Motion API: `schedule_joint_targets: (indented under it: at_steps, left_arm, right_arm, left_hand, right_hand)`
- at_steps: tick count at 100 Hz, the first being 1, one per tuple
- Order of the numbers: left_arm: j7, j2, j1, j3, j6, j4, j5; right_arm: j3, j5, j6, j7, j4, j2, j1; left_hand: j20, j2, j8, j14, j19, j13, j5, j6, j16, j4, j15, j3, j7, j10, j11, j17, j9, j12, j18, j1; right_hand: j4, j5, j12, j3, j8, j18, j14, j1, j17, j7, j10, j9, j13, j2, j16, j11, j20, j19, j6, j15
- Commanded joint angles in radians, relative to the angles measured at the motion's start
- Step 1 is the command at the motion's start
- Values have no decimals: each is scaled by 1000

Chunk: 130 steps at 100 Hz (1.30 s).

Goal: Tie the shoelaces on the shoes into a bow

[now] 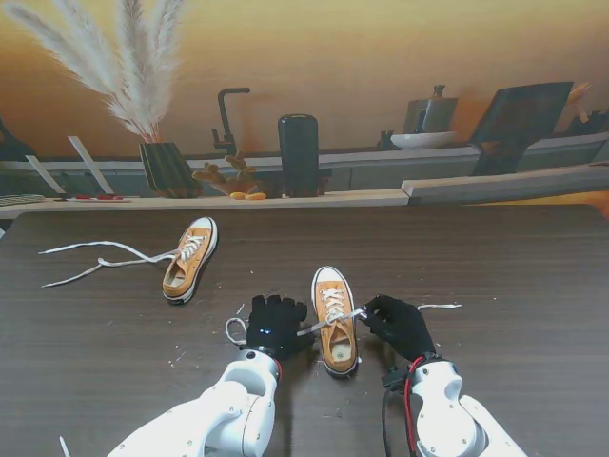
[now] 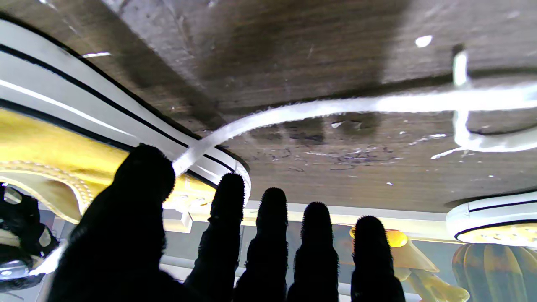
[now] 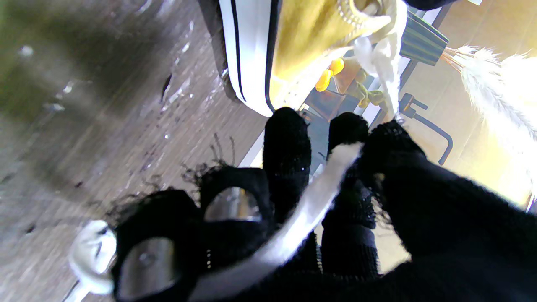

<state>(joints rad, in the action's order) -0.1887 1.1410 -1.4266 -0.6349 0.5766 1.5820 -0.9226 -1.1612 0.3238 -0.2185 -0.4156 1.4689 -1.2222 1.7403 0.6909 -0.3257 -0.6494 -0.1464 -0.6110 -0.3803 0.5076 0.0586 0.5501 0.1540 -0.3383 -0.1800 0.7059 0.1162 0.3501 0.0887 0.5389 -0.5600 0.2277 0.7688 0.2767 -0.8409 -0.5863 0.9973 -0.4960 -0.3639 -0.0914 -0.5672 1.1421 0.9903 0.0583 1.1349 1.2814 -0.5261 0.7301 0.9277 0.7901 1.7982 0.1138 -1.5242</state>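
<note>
The dark wood-grain table fills most of the stand's view, with a low ledge along its far edge carrying a striped pot of pampas grass and a black cylinder. Two mustard-yellow canvas sneakers with white soles sit on it. The far sneaker lies to the left, well apart from the hands, its white laces untied and trailing out leftward across the wood. The near sneaker stands between the two hands, toe pointing away from me.

The left hand, in a black knit glove, rests just beside the near sneaker's left flank. From its wrist camera the four fingers stand straight and apart, while the thumb lies against a white lace end; whether it pinches that lace I cannot tell (the contact is hidden behind the thumb).

The right hand, likewise gloved, sits just beside the shoe's right flank, thumb and forefinger closed on the other lace end, which runs taut to the eyelets.
</note>
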Motion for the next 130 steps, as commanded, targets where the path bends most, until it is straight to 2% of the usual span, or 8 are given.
schedule_joint_targets:
  at_steps: [1, 35, 64, 97, 103, 117, 123, 130]
  left_arm:
    - [6, 8, 6, 8, -8, -10, 2]
    - [-60, 32, 36, 33, -17, -78, 25]
    - [-66, 44, 58, 52, -32, -112, 60]
    - [-92, 62, 92, 80, -40, -169, 84]
    - [-94, 64, 95, 82, -41, -175, 89]
    - [-111, 72, 95, 84, -47, -191, 100]
    - [-116, 74, 92, 82, -50, -196, 108]
    - [-121, 74, 86, 75, -62, -200, 117]
  right_arm:
    - [-2, -5, -4, 17, 5, 4, 5]
    - [-2, -7, -9, 24, 10, 6, 10]
    - [-5, -5, -14, 26, 18, 7, 18]
    - [-5, -3, -19, 26, 23, 8, 24]
    - [-6, -2, -19, 27, 25, 8, 25]
    - [-5, -2, -20, 27, 26, 8, 26]
    - [-5, -2, -20, 29, 28, 9, 27]
    - [-5, -3, -21, 31, 29, 9, 27]
  left_hand:
    - [-13, -45, -21, 12, -20, -21, -31, -52, 26, 6, -16, -38, 20, -26, 13, -22, 11, -27, -7, 37]
    - [-24, -54, -10, 13, -43, -35, -28, -59, 28, -11, -33, -75, 14, -32, 25, -21, 25, -30, -6, 53]
    - [-35, -83, 6, 11, -53, -45, 9, -88, 27, -29, -41, -103, 7, -37, 34, -21, 45, -32, -7, 79]
    - [-39, -92, 4, 12, -63, -55, 13, -105, 28, -43, -49, -123, 24, -40, 43, -17, 58, -36, -7, 120]
    - [-46, -92, 14, 12, -70, -55, 20, -121, 27, -59, -54, -112, 62, -41, 50, -19, 64, -38, -7, 147]
    - [-55, -56, -18, 10, -71, -63, 66, -180, 27, -62, -61, -107, 182, -45, 66, -23, 105, -43, -6, 177]
    - [-59, -39, -5, 8, -71, -62, 53, -177, 27, -64, -63, -101, 232, -45, 68, -27, 107, -43, -8, 180]
    - [-63, -7, -36, 5, -67, -61, 16, -159, 26, -74, -64, -101, 277, -36, 69, -31, 109, -42, -8, 184]
  right_hand:
    - [-4, -5, -9, -31, 14, -12, -12, -27, 23, 7, 1, -25, 29, 34, -15, -10, -5, 104, 61, 1]
    - [-5, -8, -10, -32, 14, -14, -14, -28, 22, 7, 3, -25, 29, 34, -17, -10, -4, 102, 61, 2]
    - [-5, -11, -10, -33, 13, -17, -15, -30, 22, 7, 4, -25, 29, 35, -17, -11, -4, 99, 63, 3]
    - [-6, -17, -10, -33, 12, -20, -19, -33, 21, 9, 5, -22, 29, 35, -19, -11, -4, 96, 62, 6]
    - [-5, -18, -11, -33, 12, -21, -19, -34, 21, 9, 4, -20, 29, 36, -20, -11, -5, 96, 63, 6]
    - [-6, -20, -11, -34, 11, -23, -19, -37, 21, 10, 3, -18, 29, 36, -20, -11, -4, 95, 64, 6]
    - [-6, -21, -11, -34, 10, -23, -19, -38, 21, 11, 5, -19, 29, 36, -20, -12, -4, 95, 64, 6]
    - [-6, -22, -11, -34, 10, -23, -22, -39, 21, 11, 6, -18, 28, 36, -20, -12, -4, 95, 62, 7]
